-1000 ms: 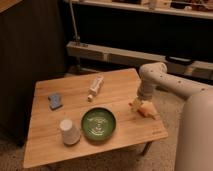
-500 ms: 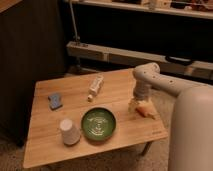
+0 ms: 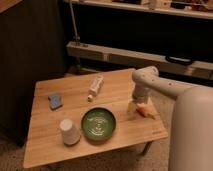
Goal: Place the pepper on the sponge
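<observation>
1. Table (image 3: pixel 117 87) holds all the things.
2. Gripper (image 3: pixel 134 106) hangs low near the table's right edge; it is open.
3. Sponge (image 3: pixel 55 100) lies well apart, on the left side.
4. Pepper (image 3: pixel 145 110) lies just right of the gripper, with its long side running left to right.

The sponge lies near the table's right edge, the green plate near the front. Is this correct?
Not quite: the camera view shows the sponge near the table's left edge; the green plate is near the front. The gripper is beside the pepper, far right.

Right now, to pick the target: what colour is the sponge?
Blue with a lighter blue-grey layer, in the camera view: the sponge. The gripper is beside the pepper.
</observation>
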Robot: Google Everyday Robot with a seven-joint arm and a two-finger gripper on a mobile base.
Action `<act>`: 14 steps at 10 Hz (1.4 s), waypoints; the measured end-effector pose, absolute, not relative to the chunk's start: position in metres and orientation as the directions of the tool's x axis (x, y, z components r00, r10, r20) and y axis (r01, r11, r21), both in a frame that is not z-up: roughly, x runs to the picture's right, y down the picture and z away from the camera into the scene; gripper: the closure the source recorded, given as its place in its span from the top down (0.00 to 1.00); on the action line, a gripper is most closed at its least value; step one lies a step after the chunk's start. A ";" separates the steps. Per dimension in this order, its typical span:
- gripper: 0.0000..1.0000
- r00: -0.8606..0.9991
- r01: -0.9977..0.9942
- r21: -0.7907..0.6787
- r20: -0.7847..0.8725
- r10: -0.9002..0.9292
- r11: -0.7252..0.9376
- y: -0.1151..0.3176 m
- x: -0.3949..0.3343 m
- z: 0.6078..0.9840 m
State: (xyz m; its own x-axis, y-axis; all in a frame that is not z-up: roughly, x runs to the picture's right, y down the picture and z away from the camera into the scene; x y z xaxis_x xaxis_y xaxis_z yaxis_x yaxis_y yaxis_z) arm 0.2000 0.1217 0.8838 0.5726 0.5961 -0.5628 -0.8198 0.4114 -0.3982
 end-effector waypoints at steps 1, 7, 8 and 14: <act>0.80 0.570 -0.822 -0.397 -0.565 0.597 0.409 0.125 0.201 0.885; 0.80 0.546 -0.838 -0.381 -0.591 0.593 0.392 0.146 0.215 0.894; 0.80 0.541 -0.841 -0.378 -0.597 0.592 0.387 0.149 0.218 0.895; 0.80 0.506 -0.863 -0.364 -0.624 0.596 0.351 0.160 0.240 0.900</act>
State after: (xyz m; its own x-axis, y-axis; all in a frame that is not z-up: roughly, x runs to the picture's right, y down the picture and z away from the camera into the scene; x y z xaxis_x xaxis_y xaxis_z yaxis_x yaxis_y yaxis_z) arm 0.2396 0.1597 0.9000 0.5056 0.5956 -0.6242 -0.8628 0.3512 -0.3636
